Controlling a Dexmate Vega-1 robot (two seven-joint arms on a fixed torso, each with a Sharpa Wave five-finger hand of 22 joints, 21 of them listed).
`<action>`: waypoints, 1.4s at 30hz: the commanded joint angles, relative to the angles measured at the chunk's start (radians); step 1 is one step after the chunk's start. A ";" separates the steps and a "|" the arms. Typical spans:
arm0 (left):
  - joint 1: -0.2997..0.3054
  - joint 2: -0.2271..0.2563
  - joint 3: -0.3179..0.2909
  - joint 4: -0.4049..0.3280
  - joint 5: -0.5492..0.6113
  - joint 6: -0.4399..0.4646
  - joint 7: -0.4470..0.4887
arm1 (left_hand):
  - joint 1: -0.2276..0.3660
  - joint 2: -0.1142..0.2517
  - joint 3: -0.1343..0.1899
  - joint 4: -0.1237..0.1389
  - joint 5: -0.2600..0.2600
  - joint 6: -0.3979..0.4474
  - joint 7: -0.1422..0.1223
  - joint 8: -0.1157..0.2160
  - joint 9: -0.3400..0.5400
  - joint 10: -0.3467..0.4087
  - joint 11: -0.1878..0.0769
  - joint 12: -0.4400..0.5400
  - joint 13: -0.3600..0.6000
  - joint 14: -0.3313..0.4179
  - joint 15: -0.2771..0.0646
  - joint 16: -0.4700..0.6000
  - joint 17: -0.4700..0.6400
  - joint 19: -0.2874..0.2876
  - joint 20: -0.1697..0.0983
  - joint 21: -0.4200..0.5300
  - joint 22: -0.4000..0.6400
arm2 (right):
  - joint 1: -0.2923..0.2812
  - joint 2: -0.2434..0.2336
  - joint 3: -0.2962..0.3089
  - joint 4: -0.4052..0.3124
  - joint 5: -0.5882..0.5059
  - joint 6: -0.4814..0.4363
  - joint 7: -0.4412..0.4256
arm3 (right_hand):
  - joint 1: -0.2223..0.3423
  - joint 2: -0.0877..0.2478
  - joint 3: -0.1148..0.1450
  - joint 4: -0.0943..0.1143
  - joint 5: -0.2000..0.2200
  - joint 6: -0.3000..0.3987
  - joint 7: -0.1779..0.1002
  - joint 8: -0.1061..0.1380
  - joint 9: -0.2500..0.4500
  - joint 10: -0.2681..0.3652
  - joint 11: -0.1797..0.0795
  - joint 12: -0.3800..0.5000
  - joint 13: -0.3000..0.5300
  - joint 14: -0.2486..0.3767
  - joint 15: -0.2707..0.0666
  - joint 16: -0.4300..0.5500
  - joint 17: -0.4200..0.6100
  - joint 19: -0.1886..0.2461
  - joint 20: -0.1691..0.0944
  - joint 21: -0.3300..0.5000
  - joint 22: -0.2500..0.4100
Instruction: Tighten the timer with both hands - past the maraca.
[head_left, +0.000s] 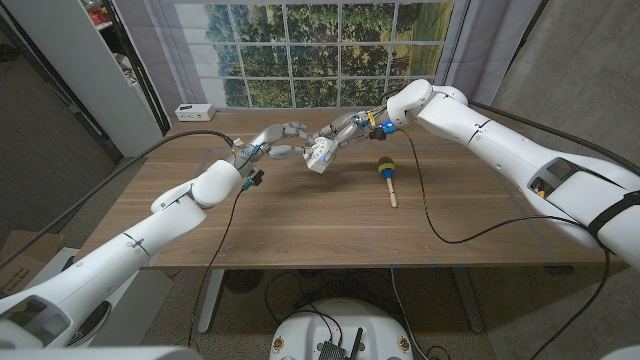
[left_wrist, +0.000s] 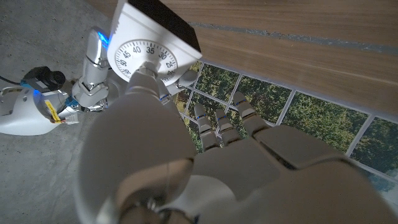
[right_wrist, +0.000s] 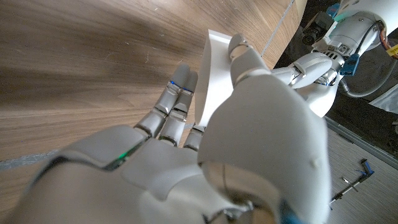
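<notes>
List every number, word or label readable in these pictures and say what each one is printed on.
"50", "45", "40", "35", "30", "25": printed round the white dial of the timer, seen in the left wrist view.
The remaining dial numbers are hidden behind a finger of the left robot hand or are too blurred to read.
Nothing else carries legible text.

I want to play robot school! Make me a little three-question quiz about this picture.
1. True or false: the white timer is lying flat on the table.
2. Which robot hand touches the timer's dial? A) left robot hand B) right robot hand
3. Fill in: the thing with a wooden handle lying on the table is the ____.

Key: 1. False, both robot hands hold it up. 2. A, seen in the left wrist view. 3. maraca.
</notes>
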 joint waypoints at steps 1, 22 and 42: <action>0.001 0.005 0.005 -0.017 0.000 0.020 -0.010 | 0.000 0.001 -0.009 0.001 0.005 0.011 0.002 0.002 -0.001 -0.002 -0.001 -0.001 0.002 0.005 -0.003 0.002 0.003 -0.001 0.004 0.009 0.003 | -0.007 -0.010 0.002 -0.019 0.007 -0.006 0.002 | -0.077 0.073 0.056 0.047 0.008 0.011 0.001 0.003 -0.001 0.075 0.066 0.002 0.048 -0.003 -0.166 -0.001 0.004 0.008 -0.140 0.000 -0.001; -0.044 0.000 0.041 -0.021 0.015 0.082 -0.053 | 0.017 0.030 -0.007 0.002 0.009 0.019 -0.001 -0.003 -0.008 -0.024 0.014 -0.011 0.000 -0.008 0.014 -0.002 0.005 -0.005 0.007 0.010 0.004 | 0.000 -0.004 0.007 0.015 0.015 0.025 0.023 | -0.083 0.074 0.062 0.045 0.008 0.016 0.004 0.004 -0.001 0.076 0.066 -0.001 0.048 -0.006 -0.166 -0.004 0.005 0.012 -0.141 -0.007 -0.001; -0.039 0.025 0.033 -0.044 0.030 0.040 -0.059 | 0.074 0.084 0.011 -0.010 0.008 0.125 0.014 0.032 -0.016 0.006 -0.033 -0.004 -0.010 0.005 0.002 0.001 0.003 0.003 0.003 0.018 0.005 | -0.006 -0.017 0.006 -0.005 0.013 0.023 0.032 | -0.095 0.072 0.063 0.047 0.008 0.019 0.005 0.004 -0.002 0.076 0.068 -0.003 0.048 -0.006 -0.165 -0.005 0.005 0.016 -0.140 -0.013 -0.001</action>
